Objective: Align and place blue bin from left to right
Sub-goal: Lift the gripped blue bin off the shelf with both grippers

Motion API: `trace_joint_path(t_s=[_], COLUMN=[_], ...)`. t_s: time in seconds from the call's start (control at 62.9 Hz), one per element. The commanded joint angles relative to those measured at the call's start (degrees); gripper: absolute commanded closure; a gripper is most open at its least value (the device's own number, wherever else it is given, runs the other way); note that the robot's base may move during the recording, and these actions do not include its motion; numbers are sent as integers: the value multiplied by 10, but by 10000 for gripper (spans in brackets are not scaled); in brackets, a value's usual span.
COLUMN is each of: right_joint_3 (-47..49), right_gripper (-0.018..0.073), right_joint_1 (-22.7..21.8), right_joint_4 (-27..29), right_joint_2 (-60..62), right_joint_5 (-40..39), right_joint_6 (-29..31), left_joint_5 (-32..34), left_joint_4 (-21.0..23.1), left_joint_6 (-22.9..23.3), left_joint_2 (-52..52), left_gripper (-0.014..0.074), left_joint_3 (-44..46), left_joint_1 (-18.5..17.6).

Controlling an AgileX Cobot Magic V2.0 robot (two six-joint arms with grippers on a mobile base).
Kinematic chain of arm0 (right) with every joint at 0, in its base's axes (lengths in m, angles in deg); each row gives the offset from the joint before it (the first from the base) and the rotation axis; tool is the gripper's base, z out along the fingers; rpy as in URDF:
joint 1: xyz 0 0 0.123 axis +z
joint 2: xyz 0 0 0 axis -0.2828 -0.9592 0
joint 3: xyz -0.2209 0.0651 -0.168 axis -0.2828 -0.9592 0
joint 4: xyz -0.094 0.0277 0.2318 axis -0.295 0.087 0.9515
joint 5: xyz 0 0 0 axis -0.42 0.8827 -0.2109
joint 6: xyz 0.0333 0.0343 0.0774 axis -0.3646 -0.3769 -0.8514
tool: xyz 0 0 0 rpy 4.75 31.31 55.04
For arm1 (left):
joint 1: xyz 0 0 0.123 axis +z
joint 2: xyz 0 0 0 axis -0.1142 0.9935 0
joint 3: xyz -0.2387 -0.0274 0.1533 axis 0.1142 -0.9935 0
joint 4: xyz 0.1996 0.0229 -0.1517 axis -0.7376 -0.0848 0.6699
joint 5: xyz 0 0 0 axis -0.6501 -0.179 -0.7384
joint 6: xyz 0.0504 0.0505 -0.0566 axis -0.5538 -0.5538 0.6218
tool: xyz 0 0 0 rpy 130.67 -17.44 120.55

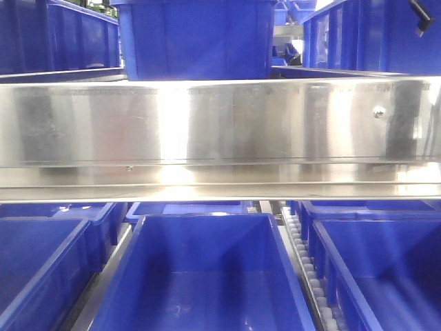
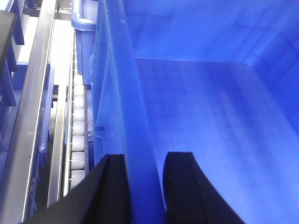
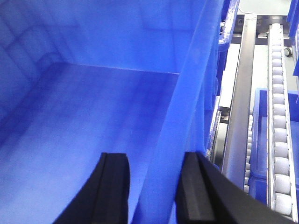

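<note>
While left claw (image 2: 147,156) and right claw (image 3: 153,156) clamp its walls, glossy blue bin (image 2: 210,116), rounded white rollers (image 2: 78,126)

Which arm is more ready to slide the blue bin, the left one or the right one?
Left, probably. The left gripper straddles a bin wall with both fingers close against it. The right gripper also straddles a bin wall, but its inner finger seems to leave a gap.

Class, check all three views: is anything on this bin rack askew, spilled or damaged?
Nothing stands out. The blue bin is empty and intact, the left gripper and right gripper each clamp a side wall, and the roller track runs straight.
</note>
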Motion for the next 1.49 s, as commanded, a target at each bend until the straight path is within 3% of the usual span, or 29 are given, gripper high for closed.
trace_joint_path(t_s=[0.0,1.478], right_joint_3=[7,7], right_gripper=[712,712], right_joint_1=[5,5], right_joint_4=[13,13], right_joint_2=[6,6], right_joint_5=[-78,-88], right_joint_6=[-1,-1], left_joint_5=[34,35], left_joint_4=[56,51], left_joint_6=[-15,-15], left_joint_2=[-16,-16], left_gripper=[707,707], left_joint_3=[11,11], left_joint_1=[-6,-6])
